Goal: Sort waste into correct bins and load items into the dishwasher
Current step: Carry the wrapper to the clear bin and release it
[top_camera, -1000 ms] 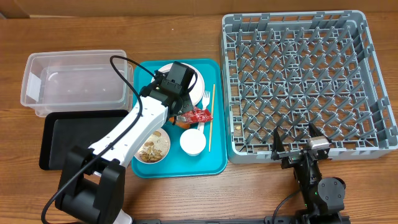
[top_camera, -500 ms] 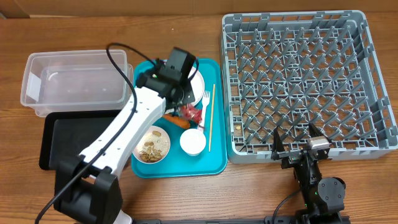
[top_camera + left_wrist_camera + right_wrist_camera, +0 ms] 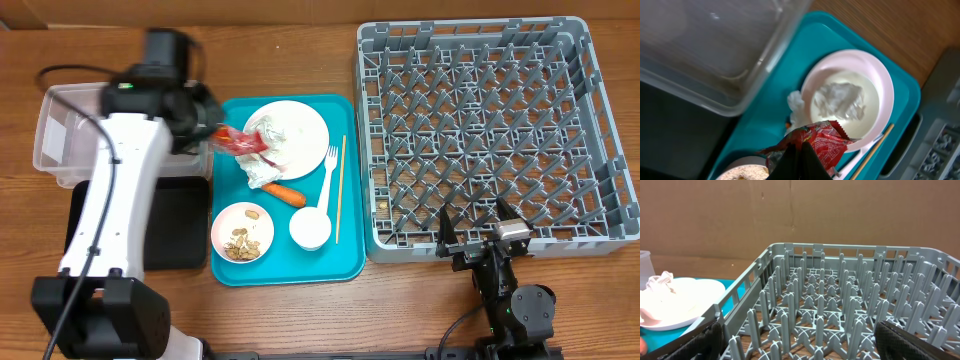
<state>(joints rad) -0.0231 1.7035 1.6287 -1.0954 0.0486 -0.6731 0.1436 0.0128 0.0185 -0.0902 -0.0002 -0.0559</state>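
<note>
Jaws of the left gripper (image 3: pixel 799 156) are pinching shut on one edge of the red-orange snack wrapper (image 3: pixel 816 142). The wrapper is hanging free below the fingertips and is touching nothing else. Jaws of the right gripper (image 3: pixel 472 228) are standing wide apart with nothing between them, at the lower edge of the grey dish rack (image 3: pixel 490 130), lower right of frame.

Position, overhead view: the wrapper is hanging upper left of centre, roughly above the seam between the right end of the clear tub (image 3: pixel 60 135) and the left rim of the teal tray (image 3: pixel 345 268). The black tray (image 3: pixel 180 235) is lying just below the tub in frame.

Step in hand (judgement): dropping the wrapper into a bin. Which bin is meant for wrappers I cannot tell; the tub is nearest.

Notes for doing it well:
- The wrapper is not yet over a bin floor, so the whole of it needs to clear the bin wall before any release.
- Lowering toward the bin floor first is advisable, since foil this light is likely to drift or catch on a rim.
- Opening wide is wise, as crinkled film may cling to one pad.
- Lifting straight up afterwards should avoid dragging it back out.
</note>
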